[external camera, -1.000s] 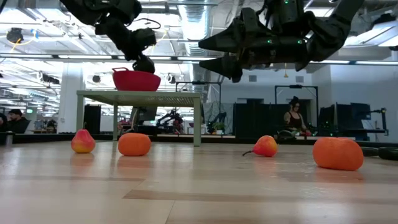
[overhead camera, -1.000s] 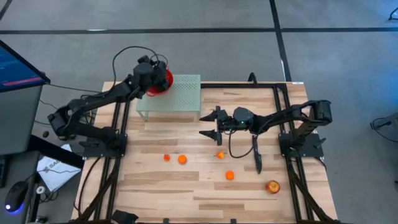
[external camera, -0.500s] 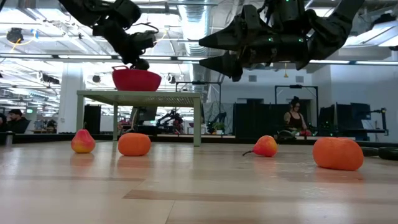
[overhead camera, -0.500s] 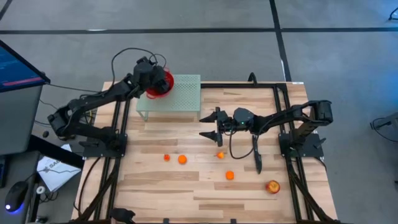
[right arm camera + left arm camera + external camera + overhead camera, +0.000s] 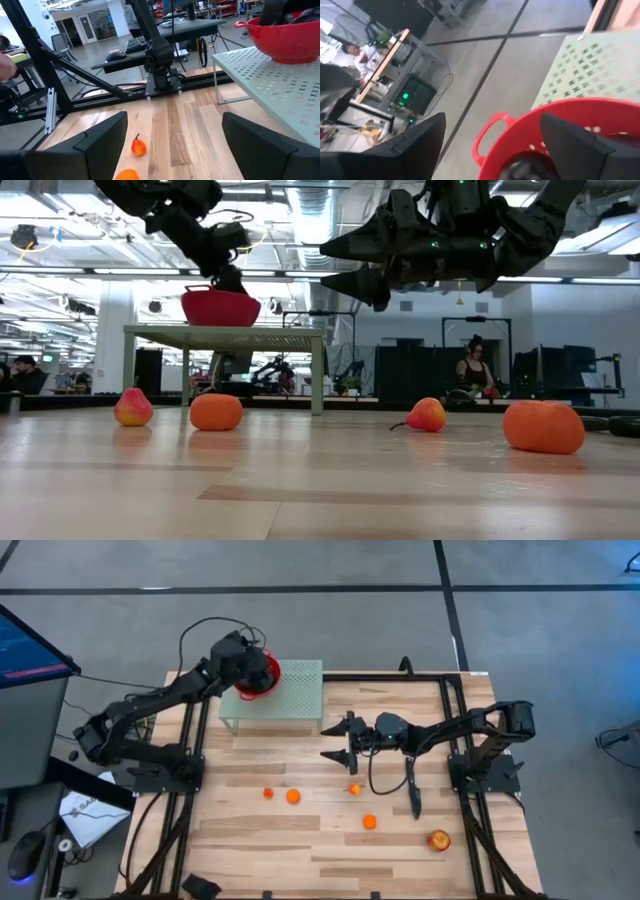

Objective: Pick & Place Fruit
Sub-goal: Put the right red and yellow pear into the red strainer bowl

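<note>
My left gripper (image 5: 492, 120) is open and hovers over the red colander (image 5: 560, 130), which stands on the pale green perforated stand (image 5: 290, 695) at the far left. A dark round shape (image 5: 520, 167) lies inside the colander. My right gripper (image 5: 332, 739) is open in mid-air above the table's middle. Small orange fruits (image 5: 293, 796) (image 5: 370, 822) (image 5: 354, 789) and a red-yellow apple-like piece (image 5: 438, 839) rest on the wood. No purple pieces show on the table.
A slim black knife (image 5: 413, 785) lies on the table right of the fruits. The stand's legs (image 5: 316, 375) rise from the far left part. Black frame rails (image 5: 455, 740) border the table. People sit in the room behind (image 5: 473, 370).
My left gripper has stirred slightly above the colander, rising a little and coming back down. The right arm and the fruits on the table have kept still.
</note>
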You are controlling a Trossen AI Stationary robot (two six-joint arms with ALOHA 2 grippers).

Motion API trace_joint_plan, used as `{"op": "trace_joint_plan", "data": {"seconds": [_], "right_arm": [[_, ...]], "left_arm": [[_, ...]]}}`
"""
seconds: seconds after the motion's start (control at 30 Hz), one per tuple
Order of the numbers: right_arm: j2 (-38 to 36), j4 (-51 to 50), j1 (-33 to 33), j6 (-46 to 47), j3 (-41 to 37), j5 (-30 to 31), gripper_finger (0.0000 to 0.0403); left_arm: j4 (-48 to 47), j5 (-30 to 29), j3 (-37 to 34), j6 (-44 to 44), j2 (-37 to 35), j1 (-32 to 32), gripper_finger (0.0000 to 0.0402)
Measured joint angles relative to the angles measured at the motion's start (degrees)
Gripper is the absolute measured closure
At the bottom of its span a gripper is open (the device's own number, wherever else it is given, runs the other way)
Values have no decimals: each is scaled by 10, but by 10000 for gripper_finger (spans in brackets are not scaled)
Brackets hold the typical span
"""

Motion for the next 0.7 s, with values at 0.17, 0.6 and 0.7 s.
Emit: {"op": "trace_joint_plan", "data": {"seconds": [0.17, 0.6, 0.7], "right_arm": [[0, 0, -5, 0, 0, 1, 83], [-24, -147, -25, 32, 0, -49, 83], [-59, -272, -6, -22, 18, -63, 83]], "left_arm": [[3, 15, 0, 0, -49, 0, 87], [-41, 156, -11, -201, -225, -84, 88], [-46, 168, -53, -226, -252, -146, 88]]}}
